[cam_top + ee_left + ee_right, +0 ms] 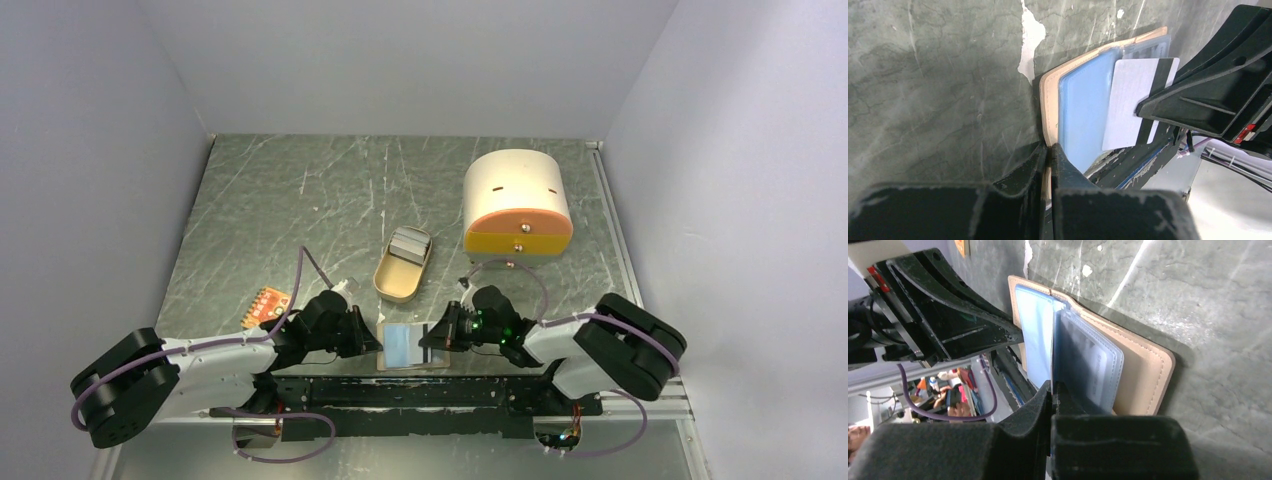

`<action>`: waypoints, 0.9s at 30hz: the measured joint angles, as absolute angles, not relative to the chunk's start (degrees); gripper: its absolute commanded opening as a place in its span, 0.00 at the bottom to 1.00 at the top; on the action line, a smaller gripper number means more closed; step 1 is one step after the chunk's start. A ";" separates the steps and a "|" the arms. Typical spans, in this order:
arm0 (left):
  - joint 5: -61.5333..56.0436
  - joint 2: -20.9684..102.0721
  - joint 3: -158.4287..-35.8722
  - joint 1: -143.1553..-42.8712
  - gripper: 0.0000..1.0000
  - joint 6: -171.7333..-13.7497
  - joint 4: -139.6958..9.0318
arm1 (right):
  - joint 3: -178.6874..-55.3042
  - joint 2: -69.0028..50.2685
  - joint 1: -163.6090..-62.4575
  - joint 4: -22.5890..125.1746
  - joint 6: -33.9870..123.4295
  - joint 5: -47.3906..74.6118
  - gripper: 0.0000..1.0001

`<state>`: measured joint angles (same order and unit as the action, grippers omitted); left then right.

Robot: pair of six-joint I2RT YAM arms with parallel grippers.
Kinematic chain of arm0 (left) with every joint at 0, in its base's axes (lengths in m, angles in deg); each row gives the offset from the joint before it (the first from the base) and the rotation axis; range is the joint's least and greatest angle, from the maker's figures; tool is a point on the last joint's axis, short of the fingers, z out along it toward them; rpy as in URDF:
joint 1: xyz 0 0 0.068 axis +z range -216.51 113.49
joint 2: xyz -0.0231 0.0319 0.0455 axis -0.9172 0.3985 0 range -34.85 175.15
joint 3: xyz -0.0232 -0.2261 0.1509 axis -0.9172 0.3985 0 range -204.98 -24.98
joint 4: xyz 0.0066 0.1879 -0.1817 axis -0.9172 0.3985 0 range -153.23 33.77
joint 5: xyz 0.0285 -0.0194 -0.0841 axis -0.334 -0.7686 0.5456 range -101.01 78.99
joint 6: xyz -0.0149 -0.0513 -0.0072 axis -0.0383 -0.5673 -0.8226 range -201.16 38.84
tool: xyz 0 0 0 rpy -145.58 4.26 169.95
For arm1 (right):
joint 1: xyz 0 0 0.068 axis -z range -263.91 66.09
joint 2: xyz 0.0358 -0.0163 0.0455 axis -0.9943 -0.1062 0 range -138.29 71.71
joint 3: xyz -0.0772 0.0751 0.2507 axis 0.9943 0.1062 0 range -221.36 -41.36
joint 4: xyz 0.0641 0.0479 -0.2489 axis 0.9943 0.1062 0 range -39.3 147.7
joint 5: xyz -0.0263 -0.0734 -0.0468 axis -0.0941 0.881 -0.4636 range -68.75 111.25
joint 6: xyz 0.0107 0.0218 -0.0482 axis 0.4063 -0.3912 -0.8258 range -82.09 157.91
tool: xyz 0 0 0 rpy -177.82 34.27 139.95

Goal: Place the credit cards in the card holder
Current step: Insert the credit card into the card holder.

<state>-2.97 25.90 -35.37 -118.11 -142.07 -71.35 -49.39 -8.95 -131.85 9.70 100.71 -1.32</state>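
1. Whitish-grey flat plastic credit card with dark stripe (1130,100): clamped edge-on in right gripper (1052,389) jaws, lying over the open beige leather-like folding card holder (1049,95). Looks not yet seated in a pocket.
2. Left gripper (1048,150) jaws pinched together on the holder's beige edge; holder fans out just beyond the tips.
3. Risk: card corner snags the lip of the clear-blue plastic sleeve (1083,110) ahead of the right jaws, so it buckles the sleeve instead of sliding in.
4. Risk: insertion push drags the holder out of the left jaws, since it's only a thin-edge pinch.
5. Risk: fingers of both arms only a few centimetres apart; any skew means a collision.
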 measured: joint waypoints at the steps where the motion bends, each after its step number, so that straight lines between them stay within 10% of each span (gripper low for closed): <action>1: -2.97 25.90 -35.37 -118.11 0.09 -142.07 -71.35 | -49.11 -7.90 -131.85 10.40 100.84 -0.81 0.02; 27: -2.58 26.77 -35.37 -118.11 0.09 -142.07 -72.44 | -48.83 -14.98 -131.85 1.97 100.89 -3.74 0.07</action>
